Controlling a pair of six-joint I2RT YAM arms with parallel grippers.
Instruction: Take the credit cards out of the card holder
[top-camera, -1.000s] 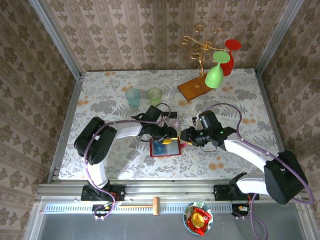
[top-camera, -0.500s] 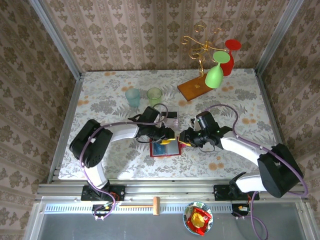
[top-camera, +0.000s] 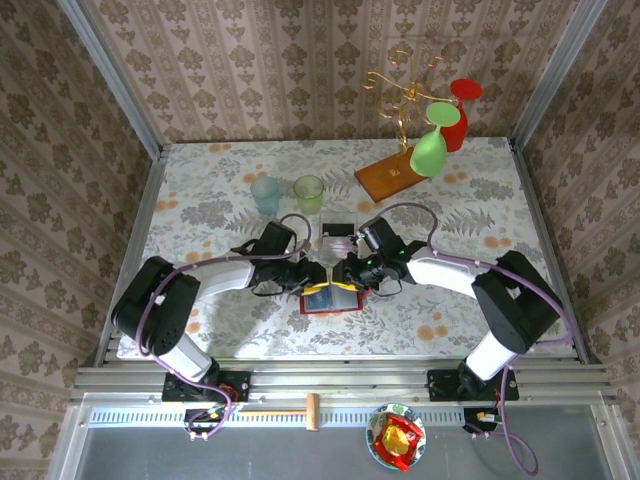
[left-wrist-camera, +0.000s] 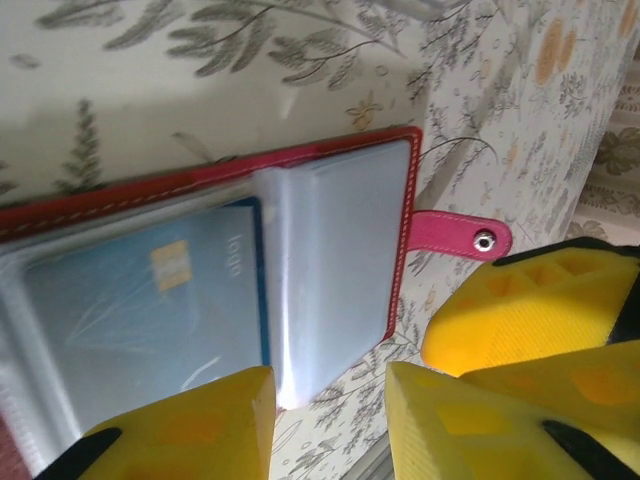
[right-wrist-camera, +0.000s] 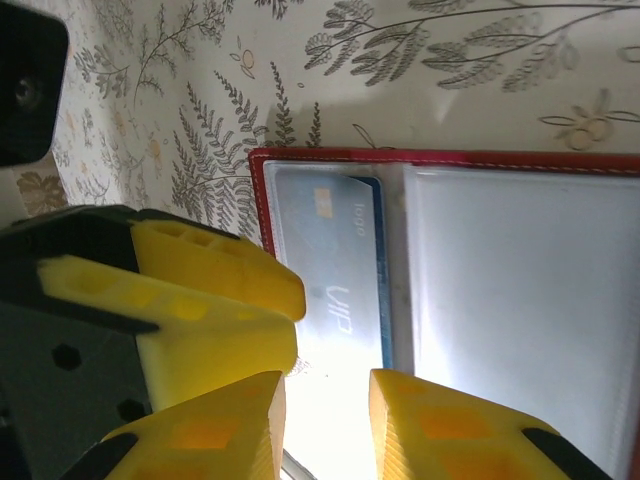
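The red card holder (top-camera: 334, 309) lies open on the flowered table, between the two arms. A blue credit card (left-wrist-camera: 150, 310) sits inside its clear sleeve, also seen as the blue card (right-wrist-camera: 345, 265). Beside it is a greyish sleeve panel (left-wrist-camera: 340, 250), and the little red tab (left-wrist-camera: 455, 232) sticks out sideways. My left gripper (left-wrist-camera: 330, 415) hovers over the holder's edge, jaws apart with only the sleeve's corner below them. My right gripper (right-wrist-camera: 325, 425) hangs over the sleeve next to the card, jaws apart and nothing held. The two pairs of yellow fingers (right-wrist-camera: 215, 280) nearly touch each other.
Behind the holder lies a small flat white and dark item (top-camera: 338, 234). Farther back stand a blue cup (top-camera: 266, 193) and a green cup (top-camera: 309, 189). At the back right a wooden base (top-camera: 390, 177) carries a gold wire stand with a green glass (top-camera: 430, 147) and a red glass (top-camera: 457, 118).
Both grippers have shifted left and closer together over the holder's far edge. The jaws of both have narrowed. The holder has not moved.
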